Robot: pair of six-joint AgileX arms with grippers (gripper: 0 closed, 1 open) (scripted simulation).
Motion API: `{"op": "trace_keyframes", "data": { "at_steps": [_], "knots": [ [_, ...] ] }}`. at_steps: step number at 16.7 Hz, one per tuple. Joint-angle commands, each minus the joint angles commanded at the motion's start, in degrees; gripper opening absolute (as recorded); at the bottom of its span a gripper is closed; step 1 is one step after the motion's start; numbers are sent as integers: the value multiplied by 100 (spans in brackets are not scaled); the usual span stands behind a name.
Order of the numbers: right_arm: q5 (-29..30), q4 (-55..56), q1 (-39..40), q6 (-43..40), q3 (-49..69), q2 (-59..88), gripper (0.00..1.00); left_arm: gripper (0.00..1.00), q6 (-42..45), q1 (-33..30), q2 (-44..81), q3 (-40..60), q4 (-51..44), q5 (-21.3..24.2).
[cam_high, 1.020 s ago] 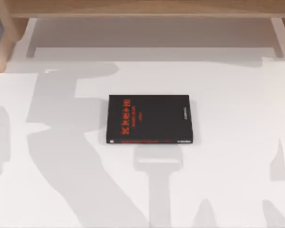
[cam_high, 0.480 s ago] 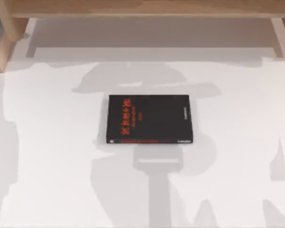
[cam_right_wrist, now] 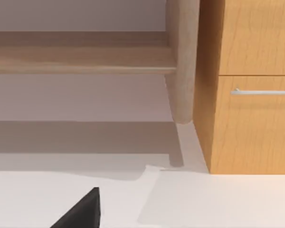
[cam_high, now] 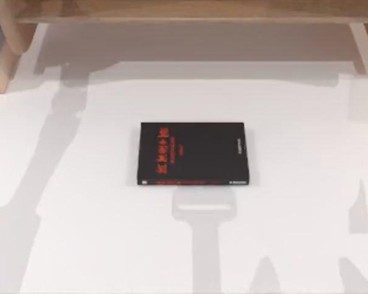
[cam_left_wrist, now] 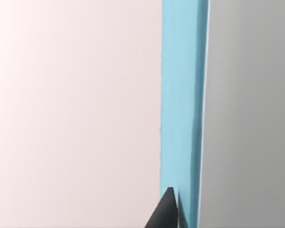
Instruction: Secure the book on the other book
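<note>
While my left hand [cam_left_wrist: 173,209] has its fingers closed on the teal book [cam_left_wrist: 180,95], I judge I am carrying; next I must bring it above the black book [cam_high: 193,153], flat mid-desk [cam_high: 306,202].

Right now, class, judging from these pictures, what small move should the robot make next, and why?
Probably move over the black book, keeping the left gripper closed on the blue book. The left wrist view shows its dark fingertip right against that book's edge, while the black book lies flat on the white table with nothing on it.
</note>
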Motion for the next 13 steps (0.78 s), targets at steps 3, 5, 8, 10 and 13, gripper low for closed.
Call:
{"op": "trace_keyframes", "data": {
  "at_steps": [3,5,8,10,13],
  "knots": [
    [0,0,0,0,0,0,100,0,785,-1260,-192,-396,-225,-744],
    [0,0,0,0,0,0,100,0,1265,-2022,-71,-699,-408,-1200],
    [0,0,0,0,0,0,100,0,1913,-2937,461,-1201,-719,-1825],
    [0,0,0,0,0,0,100,0,2282,-3376,991,-1535,-928,-2191],
    [0,0,0,0,0,0,100,0,2709,-3827,1840,-1978,-1204,-2648]
  ]
}}
